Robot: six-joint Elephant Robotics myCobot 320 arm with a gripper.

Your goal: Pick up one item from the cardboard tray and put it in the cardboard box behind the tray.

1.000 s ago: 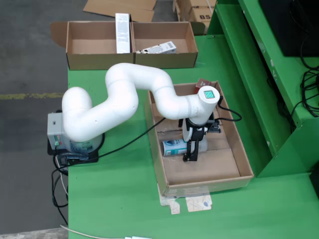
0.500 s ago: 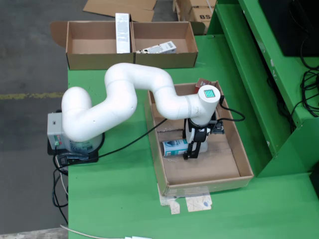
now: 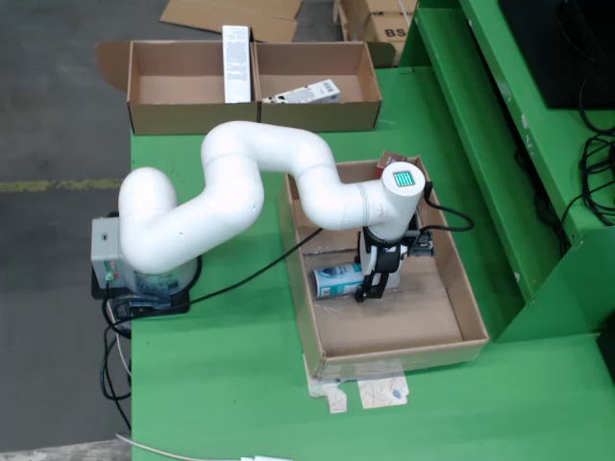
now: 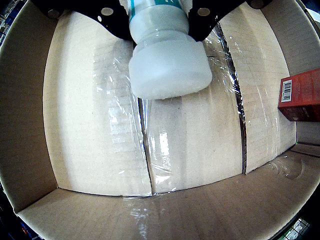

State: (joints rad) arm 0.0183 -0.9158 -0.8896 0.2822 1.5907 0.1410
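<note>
Inside the tray: the gripper (image 3: 377,279) was clenched on a white bottle (image 3: 338,279) with teal print, low over the tray floor.
Tray (image 3: 461,298): cardboard, on the green desk (image 3: 221,384); a red carton (image 4: 302,95) lay at one edge.
Box (image 3: 163,113): behind the tray, holding two white cartons.

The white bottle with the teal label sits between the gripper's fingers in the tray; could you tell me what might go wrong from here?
1. The white plastic bottle with the teal label is round and smooth, and the black gripper seems to hold it near the cap, so it might slip or swing when lifted.
2. The brown cardboard tray has raised walls; a low carry toward the brown cardboard box could clip them.
3. The red carton lies close by in the tray.
</note>
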